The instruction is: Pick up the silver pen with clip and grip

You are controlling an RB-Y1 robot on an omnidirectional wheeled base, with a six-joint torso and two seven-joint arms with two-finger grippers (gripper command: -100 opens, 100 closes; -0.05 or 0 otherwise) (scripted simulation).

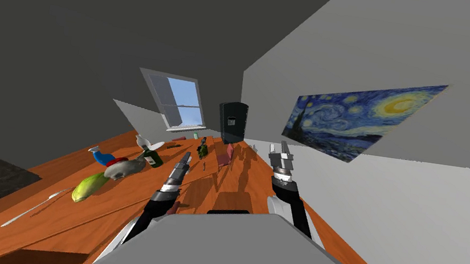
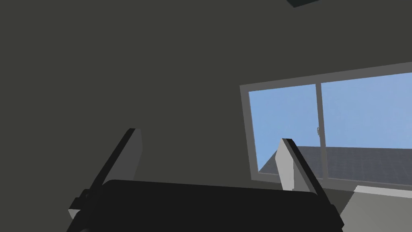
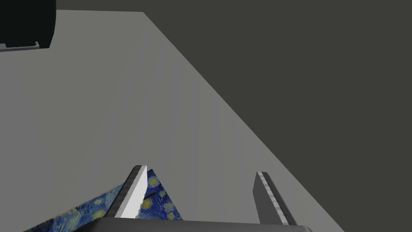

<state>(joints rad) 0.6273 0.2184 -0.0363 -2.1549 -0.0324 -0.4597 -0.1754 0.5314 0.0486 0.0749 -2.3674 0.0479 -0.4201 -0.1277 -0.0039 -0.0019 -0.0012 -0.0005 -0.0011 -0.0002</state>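
The spoon (image 1: 34, 208) lies flat on the brown table (image 1: 101, 218), far out on my left, well apart from both grippers; its long side runs from the near left edge up toward the banana (image 1: 88, 187). The left gripper (image 2: 210, 135) is up over the table, fingers spread wide, holding nothing; the right gripper (image 3: 200, 170) is up too, fingers spread, holding nothing.

Left of my left pincer (image 1: 186, 158) a clutter blocks the counter (image 1: 70, 231): a yellow-green fruit (image 1: 88, 187), a grey lump (image 1: 124, 168) and a dark bottle (image 1: 153, 157). In the lower left of the frame the wood lies open around a thin silver thing (image 1: 33, 207). The strip between my arms has a reddish object and a few small things toward its far end.
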